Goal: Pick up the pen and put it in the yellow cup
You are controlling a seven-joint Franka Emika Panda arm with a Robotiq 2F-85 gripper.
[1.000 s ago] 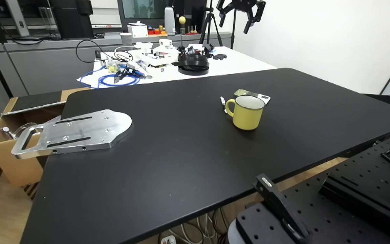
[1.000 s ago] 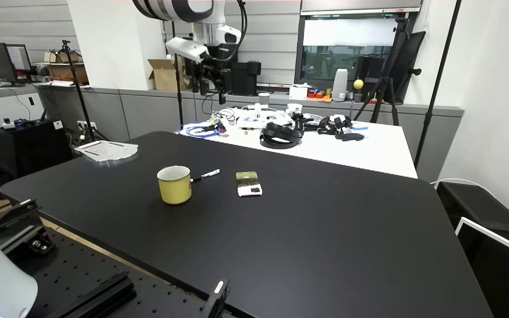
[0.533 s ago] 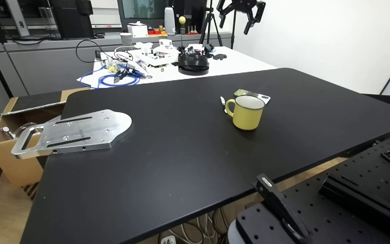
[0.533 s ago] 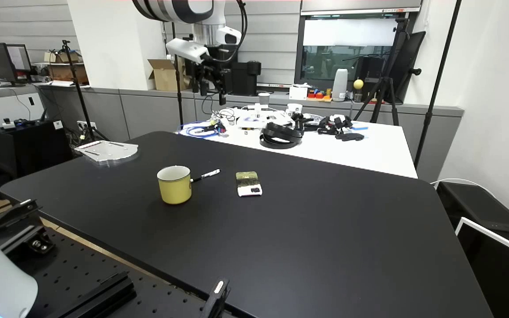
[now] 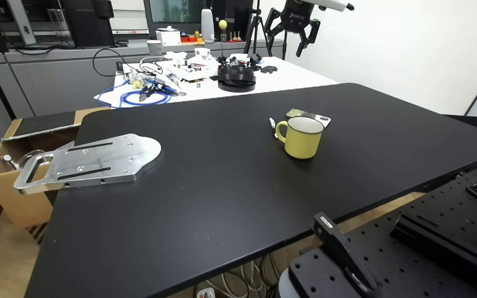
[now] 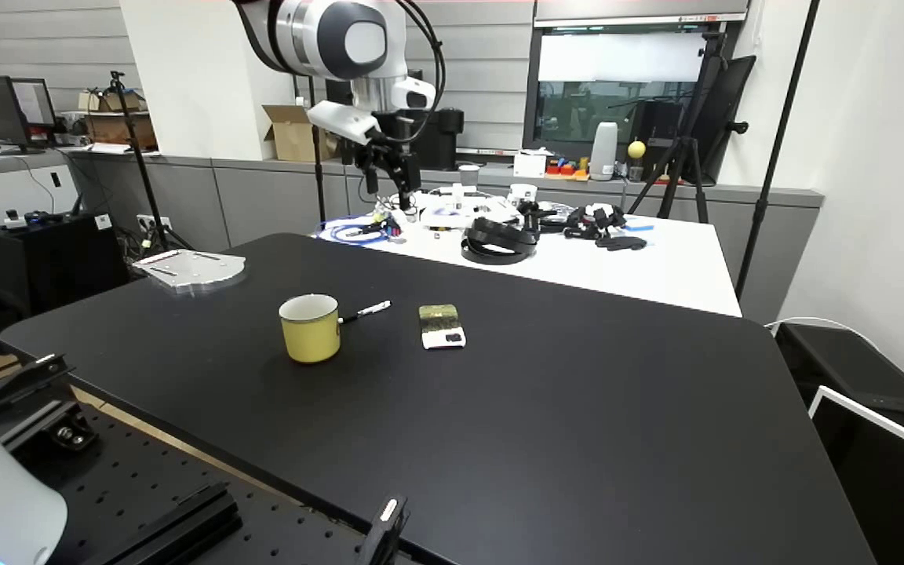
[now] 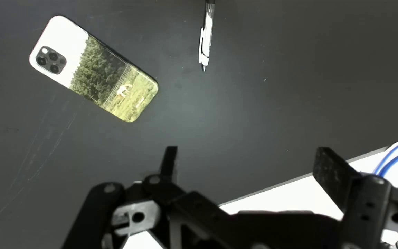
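Note:
A white and black pen lies on the black table beside the yellow cup; it shows in both exterior views (image 5: 272,124) (image 6: 369,310) and at the top of the wrist view (image 7: 207,34), partly cut off. The yellow cup stands upright, its handle towards the pen, in both exterior views (image 5: 303,142) (image 6: 311,336); it is out of the wrist view. My gripper is high in both exterior views (image 5: 284,54) (image 6: 388,199), well above the table top. In the wrist view my gripper (image 7: 247,150) is wide open, with nothing between its fingers.
A phone with a picture case (image 7: 98,69) lies near the pen and cup, also in both exterior views (image 5: 298,113) (image 6: 442,326). A silver metal plate (image 5: 102,159) lies at the table's edge. A white table (image 6: 656,271) with cables and parts adjoins the black one.
The arm and gripper have come lower over the last half second, and more of the arm shows in both exterior views. The pen, cup and phone have not moved.

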